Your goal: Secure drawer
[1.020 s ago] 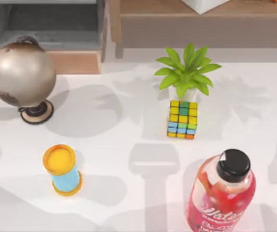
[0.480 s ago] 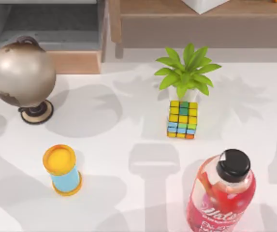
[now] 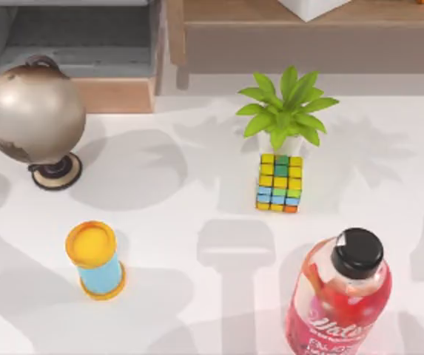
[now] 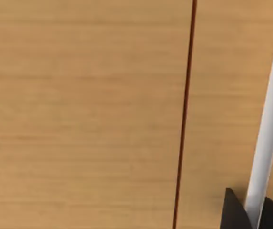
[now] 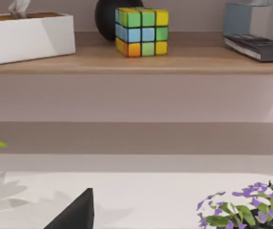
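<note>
The drawer stands pulled out at the table's back left. Its grey inner floor is exposed behind the light tan front panel. A grey-brown globe stands just in front of its left half. In the left wrist view, tan wood with a thin dark seam lies very close. A white bar runs along it down to the dark tips of my left gripper. One dark tip of my right gripper shows low over the white table.
A potted plant and a colour cube stand mid-table. A yellow-capped blue canister is front left and a red bottle front right. The long shelf unit runs along the back right.
The soft shadows on the left side of the table have shifted. The drawer and the things on the table have not moved.
</note>
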